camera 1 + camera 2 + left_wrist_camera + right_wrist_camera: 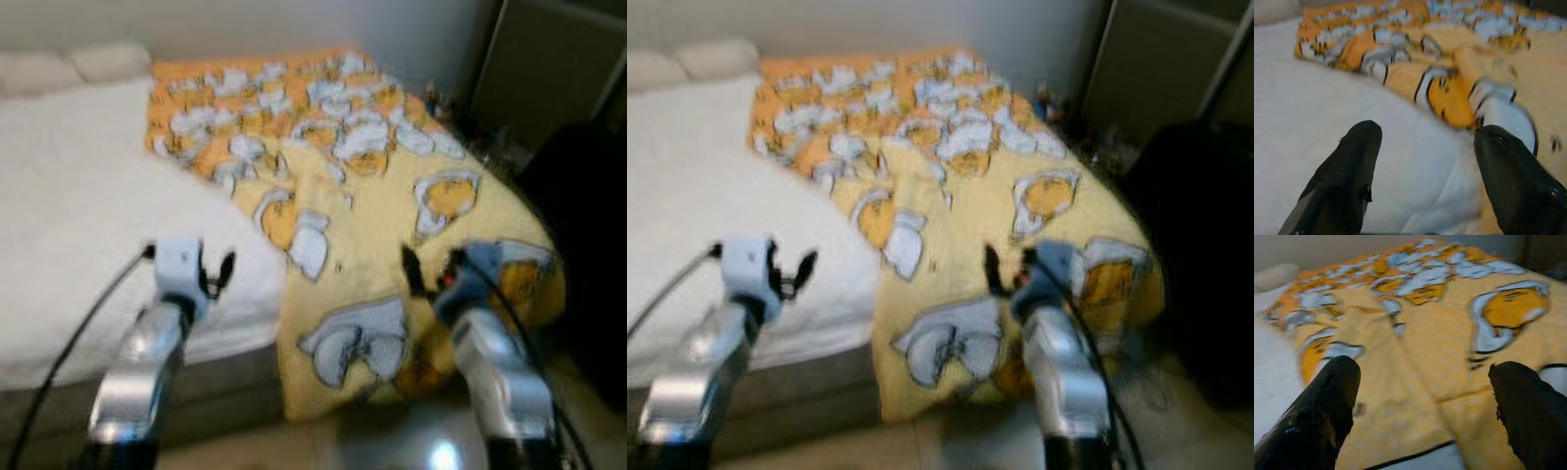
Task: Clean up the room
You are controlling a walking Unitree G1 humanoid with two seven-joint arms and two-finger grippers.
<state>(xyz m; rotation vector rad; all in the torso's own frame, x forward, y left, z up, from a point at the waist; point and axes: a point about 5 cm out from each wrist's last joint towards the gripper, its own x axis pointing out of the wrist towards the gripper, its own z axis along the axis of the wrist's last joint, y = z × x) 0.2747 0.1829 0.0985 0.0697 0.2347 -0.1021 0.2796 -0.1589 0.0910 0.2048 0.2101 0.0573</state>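
Both our claws, left gripper and right gripper, hover spread apart; ahead lies the yellow blanket, which we judge needs grasping next.

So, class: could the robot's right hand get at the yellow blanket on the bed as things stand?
Probably yes: the right hand hangs open just above the yellow blanket, with nothing between them.

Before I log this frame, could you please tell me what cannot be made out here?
- Small items on the floor right of the yellow blanket, head views: blurred, unidentifiable.
- Dark shape at the right edge, head views: cut off and shaded.
- Blanket print, all views: motion blur smears it.
- Bed frame, head views: hidden under the covers and behind the left gripper and right gripper; both jaws open.
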